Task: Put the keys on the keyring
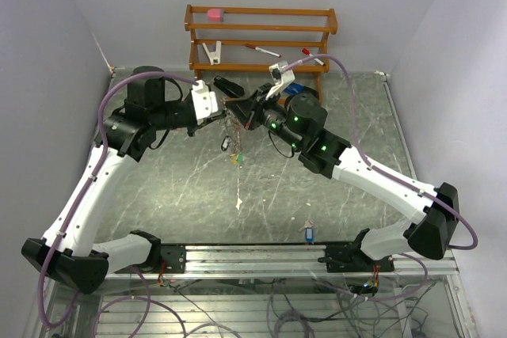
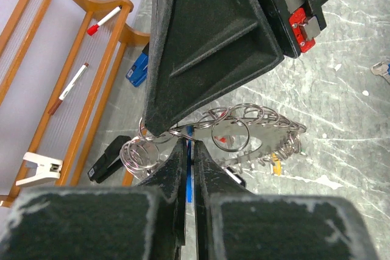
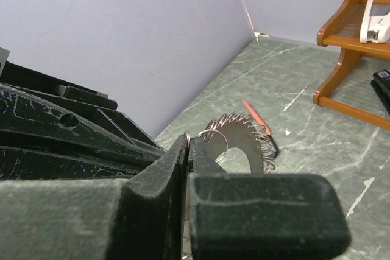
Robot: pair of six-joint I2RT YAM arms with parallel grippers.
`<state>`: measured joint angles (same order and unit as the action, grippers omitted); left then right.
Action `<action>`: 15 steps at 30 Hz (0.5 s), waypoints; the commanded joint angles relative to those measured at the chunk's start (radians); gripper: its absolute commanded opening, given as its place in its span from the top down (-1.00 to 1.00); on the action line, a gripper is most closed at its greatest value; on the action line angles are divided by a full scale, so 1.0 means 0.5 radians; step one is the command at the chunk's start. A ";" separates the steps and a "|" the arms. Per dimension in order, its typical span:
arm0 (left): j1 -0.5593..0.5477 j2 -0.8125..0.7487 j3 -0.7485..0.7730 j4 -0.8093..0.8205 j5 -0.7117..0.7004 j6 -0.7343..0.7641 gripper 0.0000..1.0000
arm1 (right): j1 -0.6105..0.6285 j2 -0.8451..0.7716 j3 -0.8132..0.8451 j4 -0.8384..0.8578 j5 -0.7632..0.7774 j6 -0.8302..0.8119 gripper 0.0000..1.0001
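Observation:
The keyring [image 1: 232, 131], a thin metal ring fringed with small silvery rings and keys, hangs in the air between my two grippers at the back middle. My left gripper [image 1: 223, 114] is shut, with a thin blue tag of a key [image 2: 191, 150] pinched between its fingertips, right at the ring's edge [image 2: 256, 127]. My right gripper [image 1: 240, 108] is shut on the keyring's wire [image 3: 188, 140]; the fringed ring [image 3: 247, 139] hangs beyond it. Another key [image 1: 309, 235] with a blue tag lies on the table near the front rail, also in the left wrist view [image 2: 381, 69].
A wooden rack [image 1: 261, 37] stands at the back wall with a pink block, a white clip and markers. A black stapler [image 1: 230, 85] and a blue item [image 1: 292, 89] lie in front of it. A red pen [image 3: 256, 117] and a small white scrap [image 1: 239, 204] lie on the table.

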<state>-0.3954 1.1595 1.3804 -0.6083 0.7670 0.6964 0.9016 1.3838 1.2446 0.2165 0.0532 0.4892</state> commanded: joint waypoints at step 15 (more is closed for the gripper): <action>-0.021 0.011 0.165 -0.155 -0.164 0.286 0.86 | -0.028 -0.229 0.013 -0.296 -0.204 -0.103 1.00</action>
<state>-0.3981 1.1595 1.4220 -0.6628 0.7097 0.7998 0.8974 1.3045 1.2430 0.0929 -0.0193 0.4469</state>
